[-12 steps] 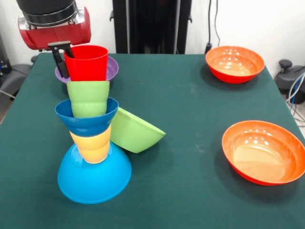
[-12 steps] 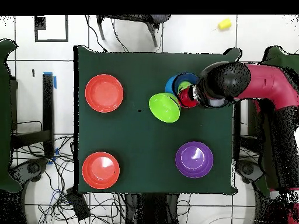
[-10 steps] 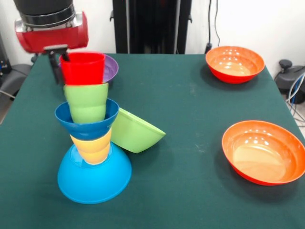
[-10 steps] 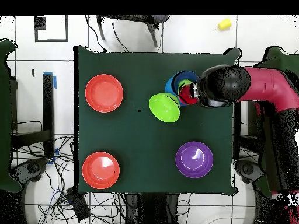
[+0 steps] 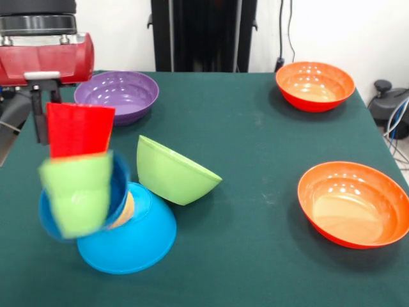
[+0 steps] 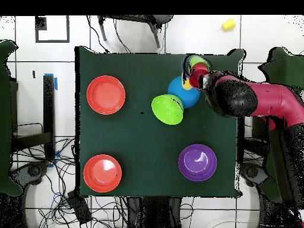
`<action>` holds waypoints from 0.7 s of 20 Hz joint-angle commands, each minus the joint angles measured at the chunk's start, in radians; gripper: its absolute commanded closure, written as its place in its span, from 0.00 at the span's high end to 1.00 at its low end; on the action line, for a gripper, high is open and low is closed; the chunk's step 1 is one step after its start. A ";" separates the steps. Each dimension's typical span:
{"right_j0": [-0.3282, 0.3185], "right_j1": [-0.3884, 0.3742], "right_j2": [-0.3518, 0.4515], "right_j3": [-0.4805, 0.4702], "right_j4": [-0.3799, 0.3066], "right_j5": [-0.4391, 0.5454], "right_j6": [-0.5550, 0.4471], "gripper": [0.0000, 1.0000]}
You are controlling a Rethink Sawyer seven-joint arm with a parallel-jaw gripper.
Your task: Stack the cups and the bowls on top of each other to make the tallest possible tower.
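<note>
My gripper (image 5: 56,125) is shut on the rim of the red cup (image 5: 79,130), with one dark finger (image 5: 41,123) showing on the cup's left side. Below it the tower is tipping over to the left. The green cup (image 5: 75,192) and the small dark blue bowl (image 5: 48,217) are blurred and tilted. A yellow cup (image 5: 126,208) leans on the upturned light blue bowl (image 5: 139,238). In the overhead view the red cup (image 6: 199,75) and green cup (image 6: 197,61) hang past the light blue bowl (image 6: 183,95), near the table's edge.
A green bowl (image 5: 171,173) lies on its side against the light blue one. The purple bowl (image 5: 117,94) sits at the back left and two orange bowls (image 5: 315,85) (image 5: 353,203) on the right. A small yellow object (image 6: 228,24) lies on the floor.
The gripper moved left and toward the front with the red cup. It pushed the upright pile over: the green cup, dark blue bowl and yellow cup now lean left off the light blue bowl.
</note>
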 commanded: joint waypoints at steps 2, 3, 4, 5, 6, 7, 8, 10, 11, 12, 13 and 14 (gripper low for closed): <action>0.067 0.042 -0.106 0.065 -0.036 0.086 -0.028 0.00; 0.066 0.043 -0.106 0.068 -0.031 0.062 -0.022 0.00; 0.066 0.043 -0.106 0.069 -0.031 0.050 -0.020 0.00; 0.066 0.043 -0.106 0.071 -0.031 0.038 -0.018 0.00; 0.050 0.042 -0.084 0.082 -0.030 -0.051 0.008 0.00; 0.047 0.041 -0.078 0.082 -0.030 -0.078 0.013 0.00; 0.047 0.036 -0.079 0.082 -0.031 -0.065 0.002 0.00; 0.047 0.036 -0.083 0.089 -0.022 -0.016 -0.026 0.00; 0.050 0.042 -0.087 0.088 -0.015 0.014 -0.036 0.00; 0.043 0.051 -0.079 0.100 0.008 0.042 -0.044 0.00; 0.045 0.054 -0.081 0.101 0.012 0.050 -0.046 0.00; 0.045 0.057 -0.081 0.101 0.018 0.062 -0.052 0.00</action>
